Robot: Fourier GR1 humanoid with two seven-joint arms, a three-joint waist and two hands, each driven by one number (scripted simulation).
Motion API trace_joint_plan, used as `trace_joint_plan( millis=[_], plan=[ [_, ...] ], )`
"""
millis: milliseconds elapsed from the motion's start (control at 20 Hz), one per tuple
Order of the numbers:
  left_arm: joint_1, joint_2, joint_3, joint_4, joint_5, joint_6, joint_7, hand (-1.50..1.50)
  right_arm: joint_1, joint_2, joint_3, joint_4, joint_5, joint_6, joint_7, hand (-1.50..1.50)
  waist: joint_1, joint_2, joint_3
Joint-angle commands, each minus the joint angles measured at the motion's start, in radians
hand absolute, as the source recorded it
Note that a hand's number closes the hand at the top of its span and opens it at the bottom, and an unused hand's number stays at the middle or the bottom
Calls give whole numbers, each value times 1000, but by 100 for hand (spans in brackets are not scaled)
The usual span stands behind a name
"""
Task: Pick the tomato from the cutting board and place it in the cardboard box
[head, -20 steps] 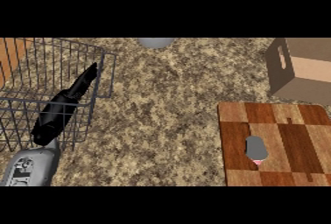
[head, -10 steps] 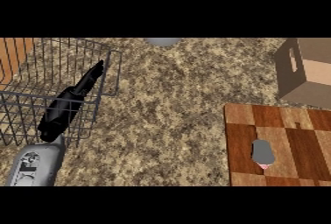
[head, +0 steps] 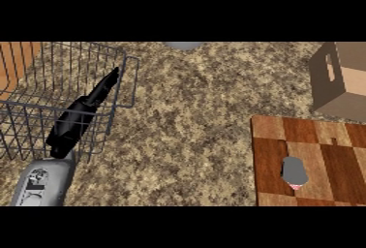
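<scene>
A wooden checkered cutting board (head: 314,140) lies at the lower right of the counter. On it sits a small rounded grey thing with a red patch at its near end (head: 294,173); I take it for the tomato, though its shape is unclear. The cardboard box (head: 342,80) stands just behind the board at the right edge, with a handle slot in its side. My left hand (head: 73,124) is far from both, at the left, fingers straight and pointing up over the wire basket, holding nothing. My right hand does not show.
A dark wire basket (head: 127,77) fills the left side, and my grey left forearm (head: 41,181) rises in front of it. A grey round object (head: 183,45) peeks in at the top edge. Speckled stone counter (head: 193,126) lies between basket and board.
The board, box and basket have all slid a little to the right in the view. The left hand keeps its pose over the basket.
</scene>
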Motion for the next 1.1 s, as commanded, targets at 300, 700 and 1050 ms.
trace_joint_plan(
  millis=[300, 700, 1050],
  plan=[
    [15, 8, 23, 20, -1, 2, -9, 0, -76, 52, -12, 140, -92, 115, -309, -150, -8, -4, 2],
    [16, 3, 27, 18, -8, 5, -20, 0, -165, 124, -290, 352, -455, 392, -67, -150, -17, -9, 3],
    [-15, 3, 34, 10, 5, -11, -12, 0, -211, 48, -403, 447, -577, 462, 127, -150, -10, 10, 8]
  ],
)
